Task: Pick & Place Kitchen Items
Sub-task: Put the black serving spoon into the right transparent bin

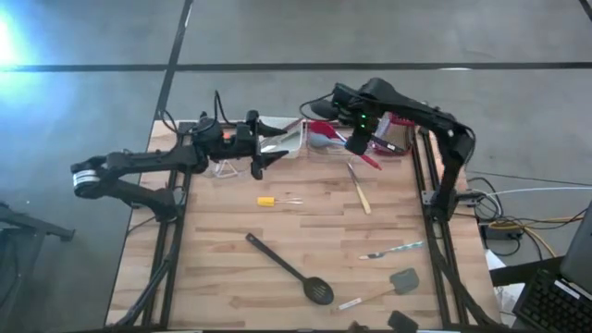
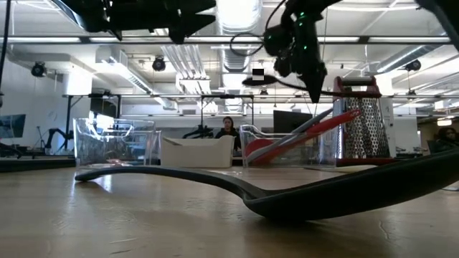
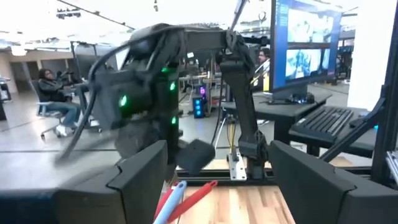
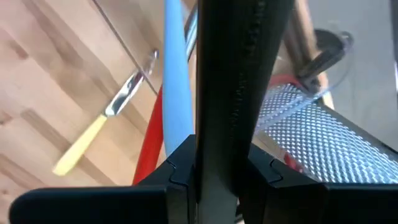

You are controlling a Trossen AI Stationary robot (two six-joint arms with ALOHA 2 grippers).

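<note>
Where the table's far edge meets the clear bin (image 2: 276,147), found the right gripper (image 1: 356,146) raised above that bin, just beside the red-topped grater (image 2: 362,122). Jaws pinching the handle of a black utensil (image 4: 242,74); held clear of the table. From the low view, noted a dark rounded head at its left end. Cannot tell the exact type of utensil.

Within the bin, noted a red-handled utensil (image 4: 149,155) and a light blue handle (image 4: 176,81) leaning close together, next to the held handle.

Found the left gripper (image 1: 256,162) just left of centre near the table's far edge, raised, beside a second clear bin (image 2: 115,140). Fingers spread wide, holding nothing. Pointed toward the right arm.

Between the two bins, recorded a white tray (image 2: 197,152).

Loose on the wooden table (image 1: 213,277):
- a knife with a pale handle (image 1: 359,190), near the right gripper;
- a small yellow-handled tool (image 1: 268,201), near the table's middle;
- a black slotted spoon (image 1: 287,268), lying diagonally toward the near edge, well apart from both grippers;
- a metal spoon (image 1: 393,250), on the right side;
- a grey spatula (image 1: 398,282), just nearer than the metal spoon;
- a dark piece (image 1: 402,321) at the near edge, too cut off to identify.
</note>
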